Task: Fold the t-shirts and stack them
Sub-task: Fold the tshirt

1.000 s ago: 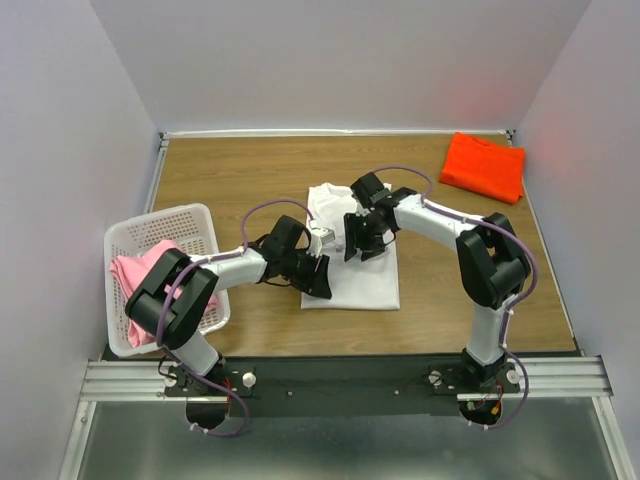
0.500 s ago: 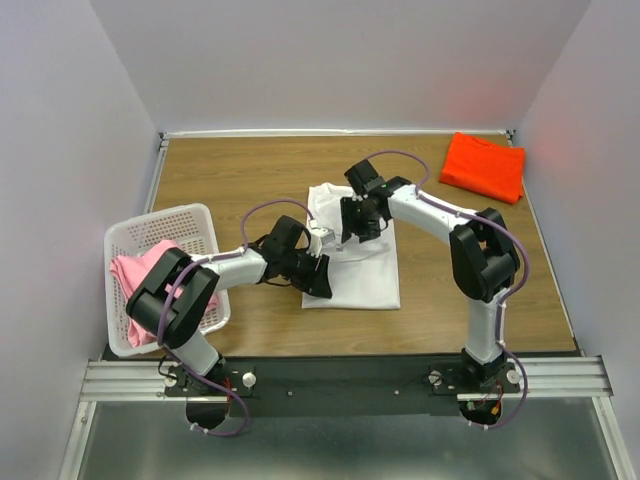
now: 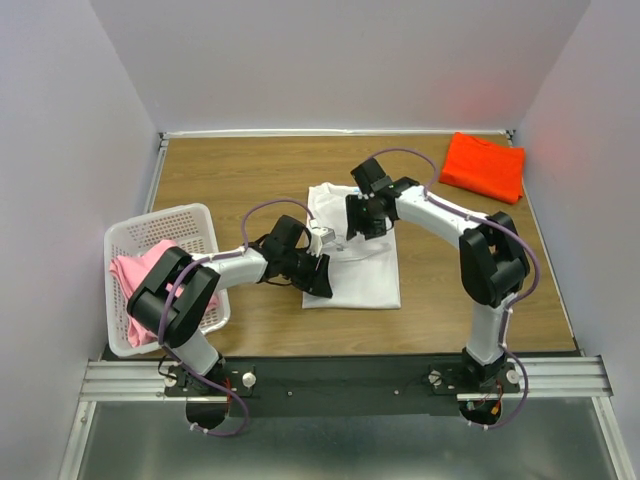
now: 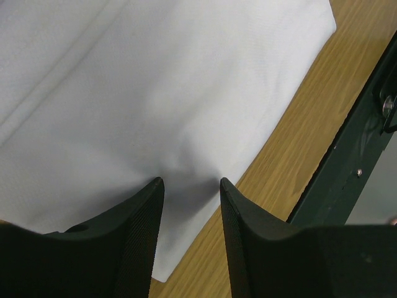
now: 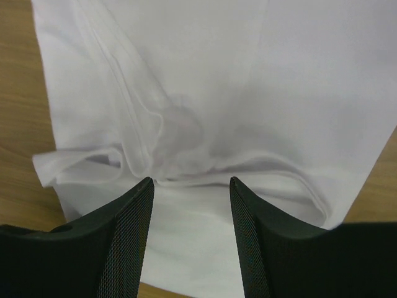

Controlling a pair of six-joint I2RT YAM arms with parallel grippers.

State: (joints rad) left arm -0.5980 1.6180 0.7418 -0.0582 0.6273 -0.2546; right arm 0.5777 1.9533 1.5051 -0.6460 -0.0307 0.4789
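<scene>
The white t-shirt (image 3: 366,272) lies folded into a narrow rectangle mid-table. My left gripper (image 3: 319,277) rests low at its near left edge; in the left wrist view the gripper (image 4: 191,183) is open, tips down on the flat white cloth (image 4: 155,74) close to a corner. My right gripper (image 3: 362,224) hovers over the shirt's far part, and there the open gripper (image 5: 190,181) straddles rumpled folds of the white cloth (image 5: 279,74). The orange-red t-shirt (image 3: 484,166) sits folded at the far right corner. The pink t-shirt (image 3: 138,276) is bunched in the basket.
A white lattice basket (image 3: 160,217) stands at the table's left edge, beside the left arm. The wooden table (image 3: 230,170) is walled on three sides. The black mounting rail (image 4: 353,155) runs just beyond the shirt's near edge.
My right gripper has moved away from the bases, toward the shirt's far end. The left gripper has stayed at the near left edge.
</scene>
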